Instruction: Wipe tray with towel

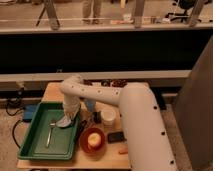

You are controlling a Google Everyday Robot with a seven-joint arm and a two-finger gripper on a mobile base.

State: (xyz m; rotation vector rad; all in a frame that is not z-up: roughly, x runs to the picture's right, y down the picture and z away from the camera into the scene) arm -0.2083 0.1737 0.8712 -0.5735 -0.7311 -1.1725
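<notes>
A green tray lies on the left part of the small wooden table. My white arm reaches down from the right, and my gripper is over the tray's right half, pressed onto a pale grey towel that lies on the tray floor. A thin pale utensil lies in the tray to the left of the towel.
A red bowl holding a yellowish fruit stands right of the tray. A white cup, a dark flat object and a small orange item lie nearby. A blue object sits at the table's left edge. A dark railing runs behind.
</notes>
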